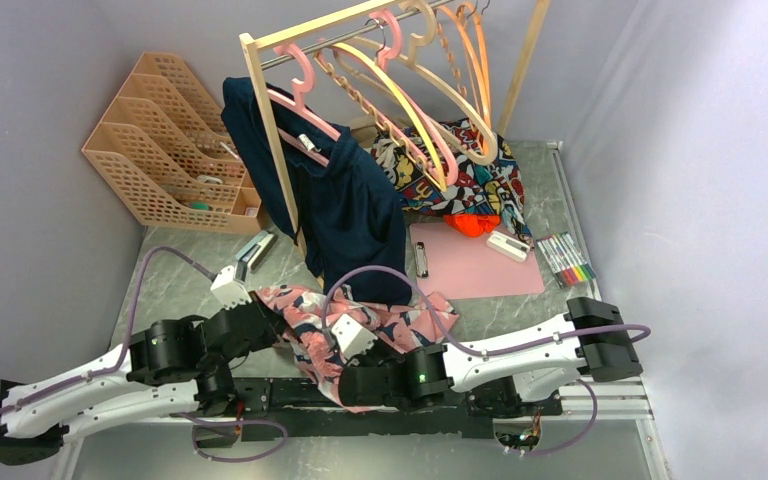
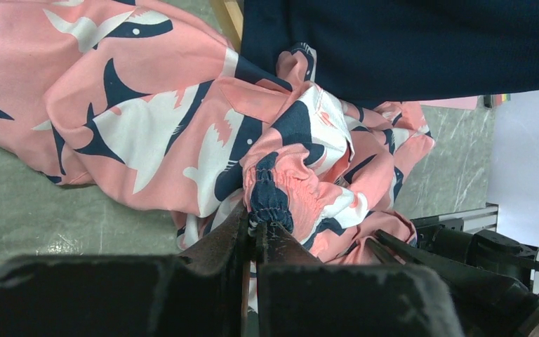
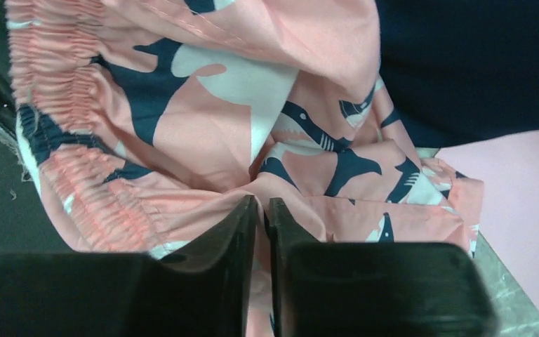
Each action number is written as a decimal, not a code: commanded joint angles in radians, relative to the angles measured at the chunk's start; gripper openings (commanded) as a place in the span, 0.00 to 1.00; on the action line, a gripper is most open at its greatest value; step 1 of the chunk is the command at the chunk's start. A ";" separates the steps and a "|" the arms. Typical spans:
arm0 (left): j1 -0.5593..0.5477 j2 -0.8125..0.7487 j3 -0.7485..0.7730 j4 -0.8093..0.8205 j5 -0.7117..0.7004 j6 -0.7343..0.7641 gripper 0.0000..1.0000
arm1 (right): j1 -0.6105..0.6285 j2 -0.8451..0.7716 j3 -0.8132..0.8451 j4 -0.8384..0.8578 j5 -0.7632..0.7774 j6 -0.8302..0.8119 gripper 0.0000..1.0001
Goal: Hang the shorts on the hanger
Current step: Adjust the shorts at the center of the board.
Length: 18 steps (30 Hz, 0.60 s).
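On the grey table (image 1: 160, 300), left gripper (image 2: 256, 223) and right gripper (image 3: 261, 203) each pinch half-hidden shorts (image 2: 147, 126).

White left arm (image 1: 70, 397), white right arm (image 1: 520, 352), black joints, lilac cables (image 1: 165, 250), perhaps a green light (image 1: 421, 378).

no text, brand, number or sign can be read in any of the views. the marker pens (image 1: 566, 260) on the tabletop (image 1: 542, 200) and the small white box (image 1: 508, 246) just beside them are too small for any lettering to be made out. the bold shapes on the cartoon-print cloth (image 1: 460, 188) cannot be told as letters.
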<state>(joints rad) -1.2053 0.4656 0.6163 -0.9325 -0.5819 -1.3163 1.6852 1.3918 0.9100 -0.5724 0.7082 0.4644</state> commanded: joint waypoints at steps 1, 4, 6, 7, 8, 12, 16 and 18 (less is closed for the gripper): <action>0.000 -0.018 0.019 0.010 -0.032 0.014 0.07 | 0.228 -0.023 0.033 -0.043 0.093 0.053 0.04; 0.000 -0.013 0.019 0.023 -0.032 0.026 0.07 | 0.170 -0.076 0.029 -0.045 0.116 0.098 0.00; -0.001 0.000 0.021 0.035 -0.030 0.040 0.07 | 0.084 -0.130 0.011 -0.039 0.107 0.140 0.00; -0.001 0.007 0.023 0.042 -0.031 0.048 0.07 | 0.032 -0.154 -0.002 -0.035 0.091 0.168 0.00; 0.000 0.017 0.025 0.050 -0.030 0.059 0.07 | -0.016 -0.181 -0.023 -0.020 0.065 0.188 0.00; 0.000 0.064 0.030 0.106 -0.041 0.104 0.07 | -0.143 -0.260 -0.114 0.060 -0.021 0.241 0.00; 0.000 0.132 0.034 0.191 -0.051 0.164 0.07 | -0.199 -0.269 -0.143 0.022 -0.060 0.313 0.00; 0.000 0.185 0.038 0.262 -0.040 0.213 0.07 | -0.242 -0.270 -0.154 -0.002 -0.069 0.352 0.00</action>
<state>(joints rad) -1.2053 0.5831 0.6167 -0.8238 -0.5964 -1.2011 1.4963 1.1286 0.7784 -0.5476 0.6716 0.7044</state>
